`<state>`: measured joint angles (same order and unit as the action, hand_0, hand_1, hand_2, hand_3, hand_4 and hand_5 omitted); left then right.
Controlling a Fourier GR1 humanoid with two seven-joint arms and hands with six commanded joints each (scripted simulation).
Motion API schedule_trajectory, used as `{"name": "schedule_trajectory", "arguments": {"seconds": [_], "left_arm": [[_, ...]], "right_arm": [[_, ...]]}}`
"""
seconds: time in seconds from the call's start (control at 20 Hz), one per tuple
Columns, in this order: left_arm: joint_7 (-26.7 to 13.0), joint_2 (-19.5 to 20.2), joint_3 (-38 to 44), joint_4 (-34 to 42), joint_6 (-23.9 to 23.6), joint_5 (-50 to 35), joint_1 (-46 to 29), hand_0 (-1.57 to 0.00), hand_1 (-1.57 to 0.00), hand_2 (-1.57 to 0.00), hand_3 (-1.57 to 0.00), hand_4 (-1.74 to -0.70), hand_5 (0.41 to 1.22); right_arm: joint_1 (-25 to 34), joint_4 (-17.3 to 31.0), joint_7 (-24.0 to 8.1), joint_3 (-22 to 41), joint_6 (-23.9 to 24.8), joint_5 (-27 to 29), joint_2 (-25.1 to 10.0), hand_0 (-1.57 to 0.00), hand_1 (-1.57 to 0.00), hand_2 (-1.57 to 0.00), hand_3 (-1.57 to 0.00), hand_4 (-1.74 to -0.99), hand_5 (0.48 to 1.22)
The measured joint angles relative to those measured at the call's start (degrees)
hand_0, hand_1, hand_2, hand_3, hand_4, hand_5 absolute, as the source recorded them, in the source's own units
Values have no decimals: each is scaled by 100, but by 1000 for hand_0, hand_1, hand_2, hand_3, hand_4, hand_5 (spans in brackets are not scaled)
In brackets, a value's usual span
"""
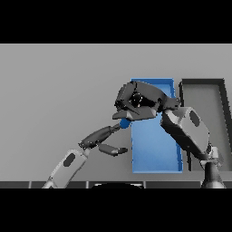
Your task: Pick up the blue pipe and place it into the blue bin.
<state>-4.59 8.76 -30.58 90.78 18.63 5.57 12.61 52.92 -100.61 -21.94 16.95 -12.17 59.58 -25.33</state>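
Observation:
Only a small end of the blue pipe [125, 123] shows, poking out below my right hand [138, 102], whose curled fingers are shut on it. The hand hovers over the left edge of the blue bin [156, 149], at its far end. Most of the pipe is hidden under that hand. My left hand [100, 136] reaches up from the lower left with straight fingers, its fingertip close to the pipe's exposed end and its thumb spread out toward the bin.
A dark grey bin [222, 97] stands right of the blue one, partly behind my right forearm [188, 129]. Grey table [54, 90] spreads to the left and far side.

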Motion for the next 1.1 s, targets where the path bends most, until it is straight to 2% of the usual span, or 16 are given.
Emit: {"name": "schedule_trajectory", "arguments": {"seconds": [0.1, 0.3, 0.45, 0.55, 0.65, 0.8, 0.95, 1.05, 1.1], "left_arm": [[126, 36, -9, 72, 11, 5, -17, 0, 0, 1, 0, -907, 499], [90, 77, 19, 124, 87, -88, -48, 1, 1, 1, 1, -907, 491], [-1, 79, 66, 147, 99, -158, -37, 1, 1, 1, 1, -910, 487], [25, 158, 128, 125, 100, -172, -93, 1, 1, 1, 1, -902, 489], [78, 180, 114, 179, 85, -148, -133, 1, 1, 1, 1, -893, 487], [-121, 81, 136, 75, 53, -161, -21, 1, 1, 1, 1, -890, 474], [23, 107, 148, 31, 86, -162, -16, 1, 1, 1, 1, -887, 466], [78, 65, 87, 74, 63, -132, -79, 1, 1, 1, 1, -881, 463], [62, 82, 130, 65, 58, -150, -37, 1, 1, 1, 1, -881, 463]], "right_arm": [[392, 287, 127, -255, 188, -52, -109, -1571, -1571, -1571, -1571, -1727, 1113], [920, 1306, 73, -632, 606, -520, -353, -1571, -1571, -1571, -1571, -1735, 1131], [779, 2084, -11, -772, 585, -997, -509, -1571, -1571, -1571, -1571, -1738, 1129], [396, 2396, -68, -867, 562, -1133, -535, -1571, -1571, -1571, -1571, -1739, 1120], [91, 2544, -207, -890, 668, -1296, -520, -1571, -1571, -1571, -1571, -1740, 1121], [-628, 2376, -451, -799, 800, -1552, -482, -1571, -1571, -1571, -1571, -1740, 1120], [-1158, 2253, -908, -753, 1120, -1656, -373, -1571, -1571, -1571, -1571, -1741, 1120], [-1470, 2330, -1195, -686, 1128, -1809, -349, -1571, -1571, -1571, -1571, -1741, 1122], [-1607, 2286, -1297, -640, 1119, -1853, -332, -1571, -1571, -1571, -1571, -1694, 1124]]}}
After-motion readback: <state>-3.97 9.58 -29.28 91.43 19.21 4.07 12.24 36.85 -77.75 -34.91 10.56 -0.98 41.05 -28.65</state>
